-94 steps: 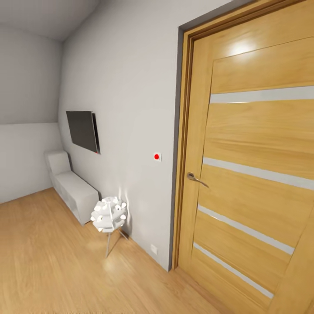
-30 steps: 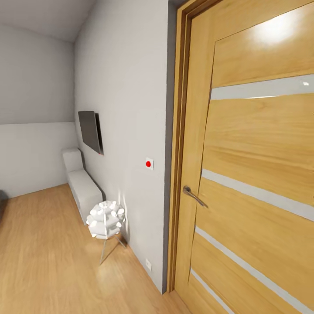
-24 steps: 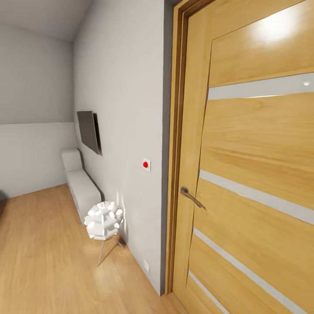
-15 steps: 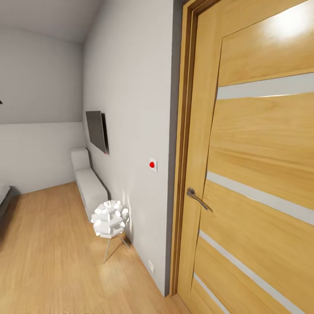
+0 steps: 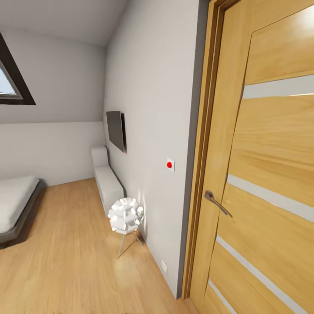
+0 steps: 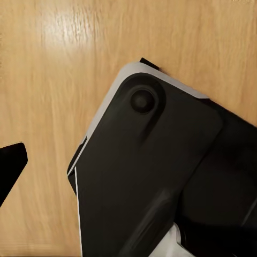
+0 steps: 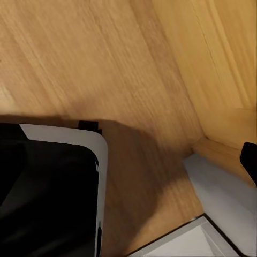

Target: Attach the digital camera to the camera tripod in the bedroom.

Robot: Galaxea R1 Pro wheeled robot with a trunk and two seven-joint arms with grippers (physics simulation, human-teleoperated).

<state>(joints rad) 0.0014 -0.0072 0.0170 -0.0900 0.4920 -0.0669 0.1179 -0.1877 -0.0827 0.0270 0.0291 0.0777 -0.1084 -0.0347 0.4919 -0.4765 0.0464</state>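
The digital camera and the camera tripod are out of view. In the head view I look along a light grey wall (image 5: 152, 109) of the bedroom, with a grey bed (image 5: 15, 200) and a dark-framed window (image 5: 11, 83) at the left. My left gripper (image 6: 128, 166) hangs over the plank floor and the robot's black base (image 6: 144, 176); one black fingertip (image 6: 10, 166) sits at the picture's edge, with nothing held. My right gripper (image 7: 128, 160) also stands open and empty, one dark fingertip (image 7: 249, 160) at the edge.
A wooden door (image 5: 270, 174) with a metal handle (image 5: 216, 203) stands shut close at the right. Along the wall are a red switch (image 5: 169, 164), a black screen (image 5: 116, 131), a white bench (image 5: 107, 183) and a white spiky lamp (image 5: 126, 214) on thin legs.
The camera has swung left: door, switch and lamp shifted right in the picture, while the bed and the window came into view at the left.
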